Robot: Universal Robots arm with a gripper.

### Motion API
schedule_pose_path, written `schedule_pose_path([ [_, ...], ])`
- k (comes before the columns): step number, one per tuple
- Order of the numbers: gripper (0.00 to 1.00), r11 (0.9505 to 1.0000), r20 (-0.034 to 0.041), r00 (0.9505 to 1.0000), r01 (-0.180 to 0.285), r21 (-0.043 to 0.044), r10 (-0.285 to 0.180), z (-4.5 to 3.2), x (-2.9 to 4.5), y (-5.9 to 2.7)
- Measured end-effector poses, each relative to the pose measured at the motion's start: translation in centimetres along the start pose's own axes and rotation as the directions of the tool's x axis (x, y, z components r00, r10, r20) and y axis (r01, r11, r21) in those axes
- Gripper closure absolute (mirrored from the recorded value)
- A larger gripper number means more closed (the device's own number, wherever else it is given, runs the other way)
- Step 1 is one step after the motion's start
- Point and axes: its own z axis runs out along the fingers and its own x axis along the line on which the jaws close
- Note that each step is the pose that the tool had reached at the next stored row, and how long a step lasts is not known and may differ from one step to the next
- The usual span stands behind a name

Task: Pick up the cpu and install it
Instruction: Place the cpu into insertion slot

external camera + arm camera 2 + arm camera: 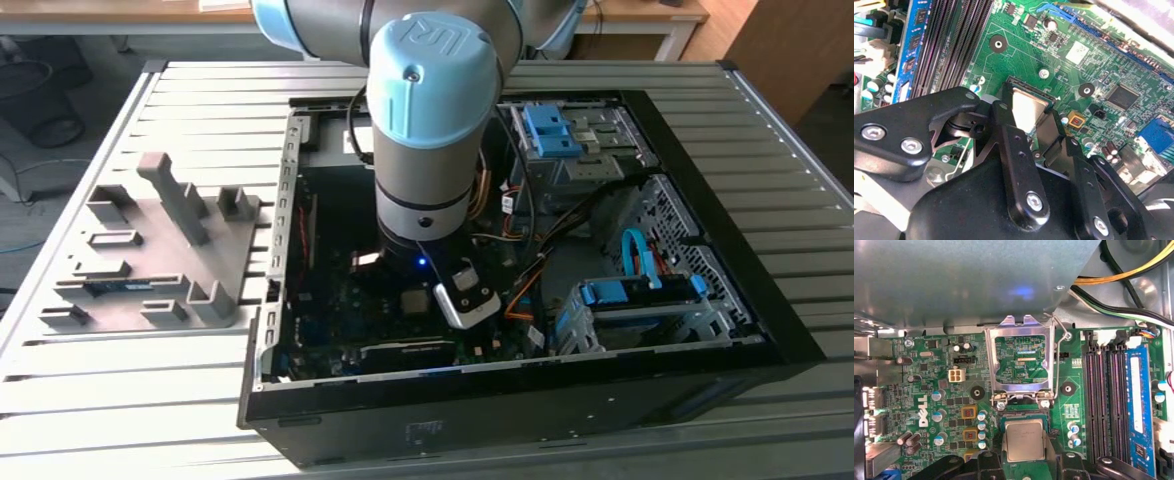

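The gripper (1028, 106) has its two black fingers (1006, 130) closed in on opposite edges of the cpu (1025, 440), so the dull silver chip sits clamped between the tips. The cpu is at the square socket of the green motherboard (929, 370). Whether it is fully seated there or held just above cannot be told.

Just beyond the fingertips, the socket's metal load plate (1021, 390) stands hinged open, the board showing through its window. Its thin wire lever (1058, 360) is raised alongside it. To one side of the gripper run the black memory slots (1101, 400), and a blue memory stick (1136, 390) sits in the slot furthest from the chip. Past the open plate, a grey metal panel (969, 280) overhangs the board, with yellow and black cables (1124, 270) beside it.

In the exterior view, the robot arm (427, 120) reaches straight down into the open black PC case (534, 400), its wrist low over the board. The case lies on a slatted metal table (747, 140). Well apart from the gripper, on the exterior view's left, a grey parts holder (160, 250) rests on the same table beside the case.
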Motion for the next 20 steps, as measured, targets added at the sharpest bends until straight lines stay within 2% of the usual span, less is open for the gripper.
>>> schedule_pose_path([
  [8, 0.55, 1.0, 0.0002, 1.0, 0.0, -0.0004, 0.0, 0.05, -0.01, 0.0],
  [9, 0.49, 1.0, 0.0001, 1.0, 0.0, -0.0003, 0.0, 0.05, 0.0, 0.0],
  [12, 0.49, 1.0, 0.0001, 1.0, 0.0, 0.0, 0.0, 0.02, 0.0, 0.0],
  [17, 0.49, 1.0, 0.0048, 1.0, 0.0, -0.0003, 0.0, -1.6, 0.04, 0.05],
  [20, 0.49, 1.0, 0.0059, 1.0, 0.0, -0.0006, 0.0, -1.95, 0.05, 0.08],
])
